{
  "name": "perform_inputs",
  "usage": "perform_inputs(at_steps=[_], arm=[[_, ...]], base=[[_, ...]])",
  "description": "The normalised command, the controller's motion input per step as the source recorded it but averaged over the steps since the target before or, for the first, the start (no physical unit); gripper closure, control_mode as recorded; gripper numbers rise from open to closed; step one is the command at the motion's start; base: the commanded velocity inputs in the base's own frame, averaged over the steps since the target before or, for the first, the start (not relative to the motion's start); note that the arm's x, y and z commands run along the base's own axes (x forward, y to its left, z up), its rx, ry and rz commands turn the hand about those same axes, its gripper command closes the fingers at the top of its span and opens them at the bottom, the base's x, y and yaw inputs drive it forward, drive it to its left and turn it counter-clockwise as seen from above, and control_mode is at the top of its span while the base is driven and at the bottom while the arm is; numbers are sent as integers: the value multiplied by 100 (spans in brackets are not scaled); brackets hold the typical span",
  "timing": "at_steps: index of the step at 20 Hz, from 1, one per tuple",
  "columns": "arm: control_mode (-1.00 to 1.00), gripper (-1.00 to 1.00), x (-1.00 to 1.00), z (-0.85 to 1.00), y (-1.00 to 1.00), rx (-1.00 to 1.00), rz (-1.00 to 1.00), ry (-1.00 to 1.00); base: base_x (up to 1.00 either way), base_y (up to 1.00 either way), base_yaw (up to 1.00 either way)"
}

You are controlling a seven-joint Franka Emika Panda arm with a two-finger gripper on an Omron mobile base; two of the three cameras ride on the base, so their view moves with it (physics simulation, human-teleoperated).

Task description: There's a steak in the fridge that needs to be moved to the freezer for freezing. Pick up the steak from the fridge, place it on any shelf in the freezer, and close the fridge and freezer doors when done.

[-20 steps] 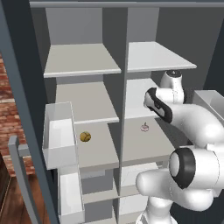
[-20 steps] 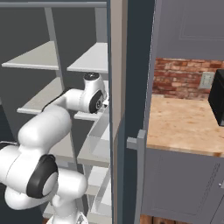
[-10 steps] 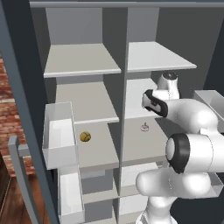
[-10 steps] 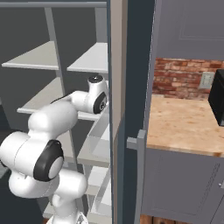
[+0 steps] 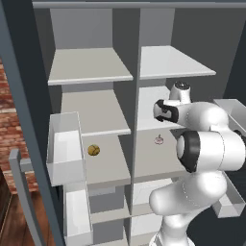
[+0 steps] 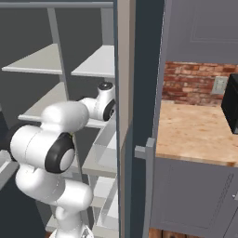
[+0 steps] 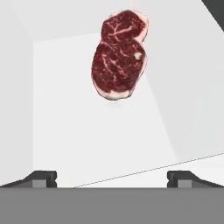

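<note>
**One steak on a fridge shelf, open hand short of it**

One steak (image 7: 119,54) lies flat on a pale grey fridge shelf (image 7: 100,131), dark red with paler streaks, seen from the hand view ahead of the fingertips (image 7: 41,177) and well apart from them. Nothing lies between them on the board.

Two doors stand open: the freezer door (image 5: 19,120) at the left edge of the left base view, and the fridge door (image 6: 139,93) edge-on in the middle of the right base view, with its grey bar handle (image 6: 148,186). The freezer (image 5: 91,101) and the fridge (image 5: 168,67) sit side by side, split by a vertical wall, each with several pale shelves.

One round golden-brown lump (image 5: 93,150) rests on a freezer shelf (image 5: 103,163), and one tiny white-pink item (image 5: 159,140) sits on the fridge shelf at the same height. White door bins (image 5: 65,149) hang on the freezer door. To the right of the fridge door stands a wooden-topped kitchen counter (image 6: 195,135) against a brick wall (image 6: 195,83).

The hand (image 7: 111,177) is spread wide and released, holding nothing and touching nothing.
</note>
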Motion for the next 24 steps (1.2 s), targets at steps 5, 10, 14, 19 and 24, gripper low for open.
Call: perform_inputs(at_steps=[5,10,14,19,24], arm=[[-100,-100,36,-18,-8,0,0,0],[-100,-100,41,-18,-5,0,0,0],[-100,-100,40,-19,-5,0,0,0],[-100,-100,37,-19,-13,0,0,0],[-100,-100,31,-23,-13,0,0,0]], base=[[0,0,0],[0,0,0],[0,0,0],[0,0,0],[0,0,0]])
